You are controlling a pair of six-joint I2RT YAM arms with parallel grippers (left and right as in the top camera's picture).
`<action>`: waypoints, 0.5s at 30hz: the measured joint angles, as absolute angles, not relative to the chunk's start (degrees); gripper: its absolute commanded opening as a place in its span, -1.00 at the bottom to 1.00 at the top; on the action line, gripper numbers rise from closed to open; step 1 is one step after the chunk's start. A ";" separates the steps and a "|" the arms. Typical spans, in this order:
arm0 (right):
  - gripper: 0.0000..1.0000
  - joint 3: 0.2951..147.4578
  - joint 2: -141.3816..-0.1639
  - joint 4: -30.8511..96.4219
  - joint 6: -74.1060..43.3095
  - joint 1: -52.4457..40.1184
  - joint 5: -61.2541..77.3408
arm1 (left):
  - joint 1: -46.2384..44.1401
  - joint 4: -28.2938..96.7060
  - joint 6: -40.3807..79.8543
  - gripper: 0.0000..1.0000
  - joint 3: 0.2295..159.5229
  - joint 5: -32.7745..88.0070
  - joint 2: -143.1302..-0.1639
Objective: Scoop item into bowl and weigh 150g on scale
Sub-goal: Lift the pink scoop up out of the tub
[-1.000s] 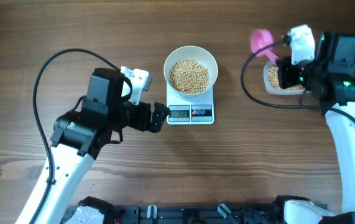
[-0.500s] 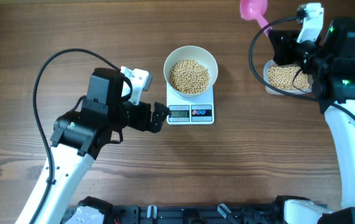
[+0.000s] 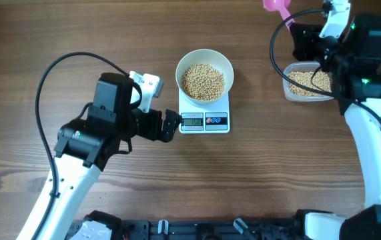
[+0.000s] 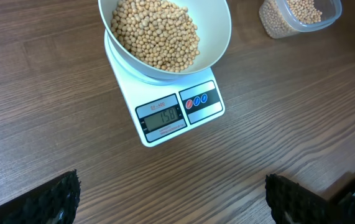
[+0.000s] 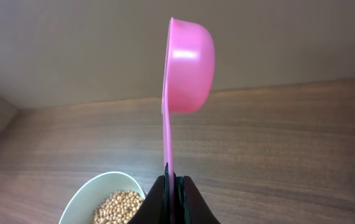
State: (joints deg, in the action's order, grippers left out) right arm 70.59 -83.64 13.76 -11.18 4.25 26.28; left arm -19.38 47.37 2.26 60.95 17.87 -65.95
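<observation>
The white bowl (image 3: 181, 67) stands on the scale (image 3: 204, 130), heaped with beige beans (image 3: 203, 81). In the left wrist view the bowl (image 4: 221, 43) and its beans (image 4: 155, 31) are at the top, and the scale's (image 4: 217, 109) display seems to read 158. My left gripper (image 3: 172, 125) rests just left of the scale, open and empty (image 4: 171, 202). At the far right edge, my right gripper (image 3: 295, 30) is shut on the handle of a pink scoop (image 3: 275, 6). That scoop (image 5: 189, 65) stands upright and edge-on above the right gripper (image 5: 172, 186), its inside hidden.
A clear plastic tub (image 3: 287, 85) with more beans sits on the table right of the scale, under the right arm; it also shows in the left wrist view (image 4: 270, 22). Black cables loop above both arms. Bare wood lies in front of the scale.
The right gripper has lifted the pink scoop up off the tub and toward the far edge, uncovering the tub. The left arm, bowl and scale have not moved.
</observation>
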 measured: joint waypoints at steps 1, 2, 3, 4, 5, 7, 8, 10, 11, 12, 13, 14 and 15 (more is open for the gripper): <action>-0.91 70.59 -83.70 13.58 -11.31 4.25 26.28 | -19.38 47.37 2.26 1.00 60.95 17.85 -65.95; -0.91 70.59 -83.70 13.19 -11.35 4.25 26.30 | -19.38 47.37 2.26 1.00 60.95 17.87 -65.95; -0.91 70.59 -83.70 12.69 -11.35 4.25 26.35 | -19.38 47.35 2.26 1.00 60.95 17.85 -65.95; -0.92 70.59 -83.70 11.81 -11.35 4.25 26.63 | -19.38 47.37 2.26 1.00 60.95 17.87 -65.95; -0.91 70.59 -83.70 10.94 -11.40 4.25 27.27 | -19.38 47.37 2.26 1.00 60.95 17.87 -65.95; -0.91 70.59 -83.70 9.32 -11.55 4.25 29.21 | -19.38 47.37 2.26 1.00 60.95 17.85 -65.95; -0.91 70.59 -83.70 8.45 -11.55 4.25 30.55 | -19.38 47.37 2.26 1.00 60.95 17.87 -65.95; -0.91 70.59 -83.70 7.40 -11.33 4.25 32.40 | -19.38 47.37 2.26 1.00 60.95 17.87 -65.95; -0.92 70.59 -83.70 7.18 -10.61 4.12 33.15 | -19.38 47.37 2.26 1.00 60.95 17.85 -65.95; -0.92 70.59 -83.70 7.18 -9.82 4.05 33.54 | -19.38 47.37 2.26 1.00 60.95 17.87 -65.95; -0.91 70.59 -83.70 7.20 -8.69 3.84 33.93 | -19.38 47.37 2.26 1.00 60.95 17.87 -65.95; -0.92 70.59 -83.70 7.22 -7.44 3.51 34.24 | -19.38 47.37 2.26 1.00 60.95 17.87 -65.95; -0.91 70.59 -83.70 7.29 -6.28 3.09 34.46 | -19.38 47.37 2.26 1.00 60.95 17.87 -65.95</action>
State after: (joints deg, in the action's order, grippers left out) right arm 70.59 -83.70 7.29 -6.28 3.09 34.46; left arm -19.38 47.37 2.26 60.95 17.87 -65.95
